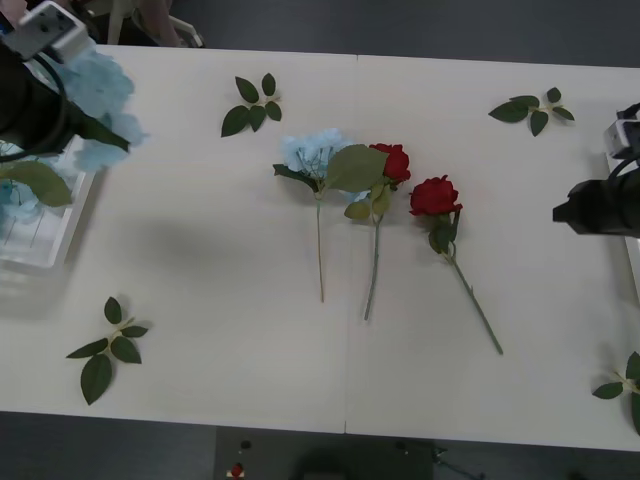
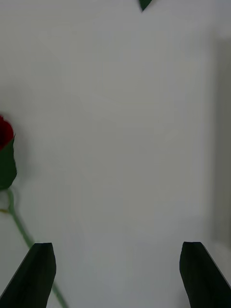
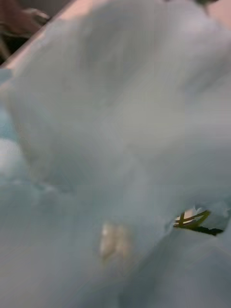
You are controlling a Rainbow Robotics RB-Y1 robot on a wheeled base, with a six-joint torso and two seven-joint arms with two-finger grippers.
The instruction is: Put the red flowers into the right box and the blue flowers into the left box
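- At the upper left of the front view, the left arm is reaching over the left box (image 1: 45,250), a shallow white translucent tray sitting at the left edge of the tabletop (image 1: 200,260).
- The left claw (image 1: 62,118) is sitting among pale petals, with a blue flower (image 1: 100,95) bunched right against it; how far it is open I cannot tell, since the petals are hiding the fingers.
- In the left wrist view, pale blue petals (image 3: 115,144) are pressing close to the lens, with a bit of yellow-green stem peeking through a gap.
- Another blue bloom (image 1: 18,200) with a large green leaf is lying inside the left box.
- At the centre of the front view, a third blue flower (image 1: 312,152) is lying on the tabletop, its leaf overlapping a red rose (image 1: 392,162) just to its right.
- A second red rose (image 1: 434,196) is lying further right, its stem slanting toward the lower right.
- At the right edge, the right claw (image 1: 572,212) is hovering above the tabletop, its two black fingers (image 2: 38,274) spread wide and gripping nothing; the rose is showing at the left edge of its wrist view.
- Loose green leaf sprigs (image 1: 252,105) are lying scattered near the tabletop's corners.
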